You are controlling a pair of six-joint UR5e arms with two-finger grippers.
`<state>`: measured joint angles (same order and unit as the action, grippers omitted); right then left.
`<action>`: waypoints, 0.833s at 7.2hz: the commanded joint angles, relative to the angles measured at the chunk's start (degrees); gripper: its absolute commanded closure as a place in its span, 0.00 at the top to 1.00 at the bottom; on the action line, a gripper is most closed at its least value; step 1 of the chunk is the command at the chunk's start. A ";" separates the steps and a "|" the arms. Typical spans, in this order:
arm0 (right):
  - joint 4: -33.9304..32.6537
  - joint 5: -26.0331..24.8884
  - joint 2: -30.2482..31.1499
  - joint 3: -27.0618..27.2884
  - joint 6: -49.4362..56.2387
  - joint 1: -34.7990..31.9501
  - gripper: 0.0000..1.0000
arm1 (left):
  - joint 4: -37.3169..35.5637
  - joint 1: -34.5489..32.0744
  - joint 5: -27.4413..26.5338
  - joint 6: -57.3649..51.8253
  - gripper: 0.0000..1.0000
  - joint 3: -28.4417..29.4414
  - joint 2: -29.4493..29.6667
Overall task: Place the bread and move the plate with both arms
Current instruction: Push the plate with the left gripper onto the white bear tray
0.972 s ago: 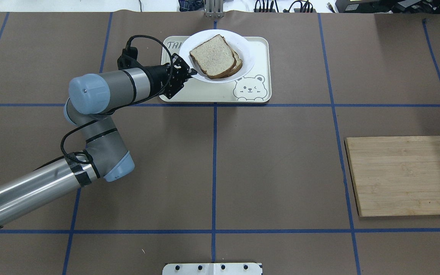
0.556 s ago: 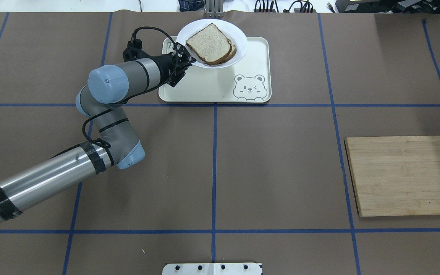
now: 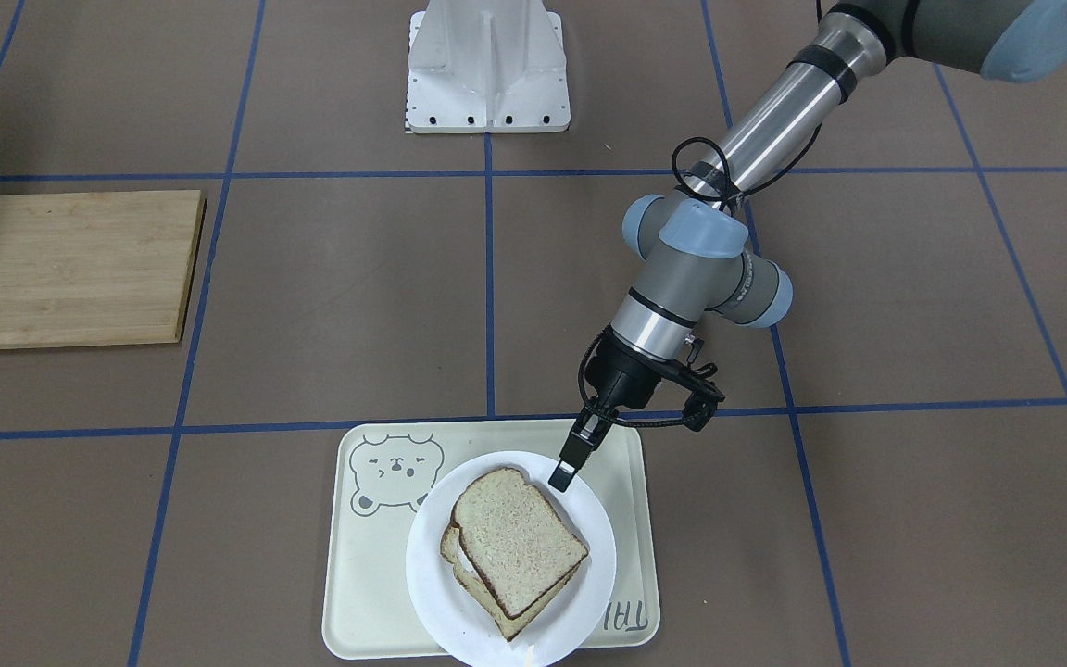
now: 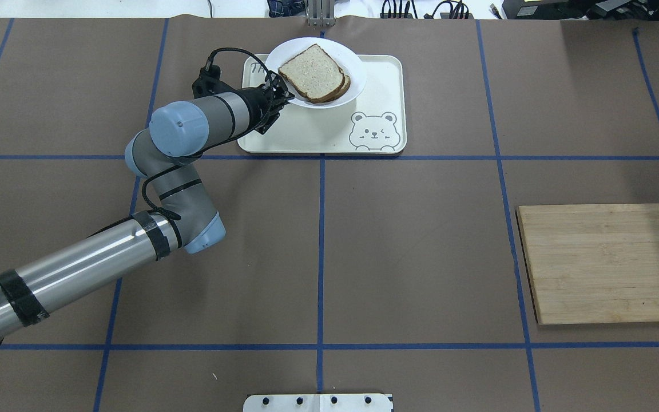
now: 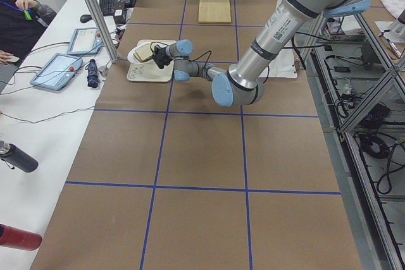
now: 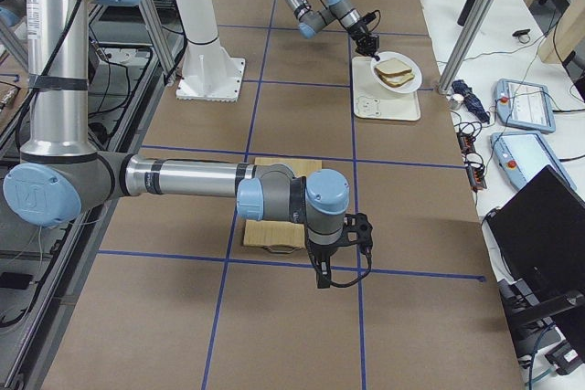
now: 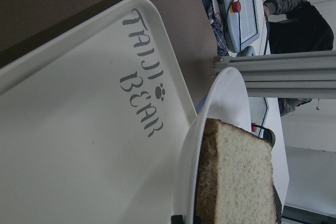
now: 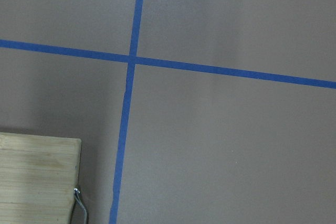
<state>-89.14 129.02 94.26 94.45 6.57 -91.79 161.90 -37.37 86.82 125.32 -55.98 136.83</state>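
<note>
The white plate (image 4: 352, 63) is held over the far-left part of the cream bear tray (image 4: 318, 134) and overhangs its far edge. The plain bread slice (image 4: 309, 71) lies on the plate on top of a second slice. My left gripper (image 4: 286, 97) is shut on the plate's near-left rim; it also shows in the front view (image 3: 559, 477), next to the plate (image 3: 594, 528) and bread (image 3: 520, 542). The left wrist view shows the rim (image 7: 186, 171) and bread (image 7: 236, 182) above the tray (image 7: 79, 129). My right gripper (image 6: 331, 273) hangs near the table by the board; I cannot tell its state.
A wooden cutting board (image 4: 604, 263) lies at the right, with its corner in the right wrist view (image 8: 37, 177). The white base post (image 3: 487, 65) stands at the robot's side of the table. Operators' devices lie beyond the table's far edge.
My left arm has carried the plate with the bread toward the tray's far edge, and the plate looks smaller, so lower. The gripper has stayed shut on the rim.
</note>
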 commanded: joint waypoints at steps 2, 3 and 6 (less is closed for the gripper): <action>-0.07 0.09 -0.05 0.21 -0.51 0.03 1.00 | 0.00 2.29 -1.57 -0.25 0.00 0.08 0.46; 0.02 0.00 -0.13 0.04 -0.59 0.03 1.00 | 0.00 2.91 -1.57 -1.04 0.00 -0.09 0.46; -0.07 0.00 -0.40 -0.05 -0.59 0.03 1.00 | 0.09 3.79 -1.31 -7.00 0.80 -1.23 -0.06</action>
<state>-89.18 129.09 93.96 94.43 5.98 -91.76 161.95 -33.91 85.32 120.86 -56.66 137.06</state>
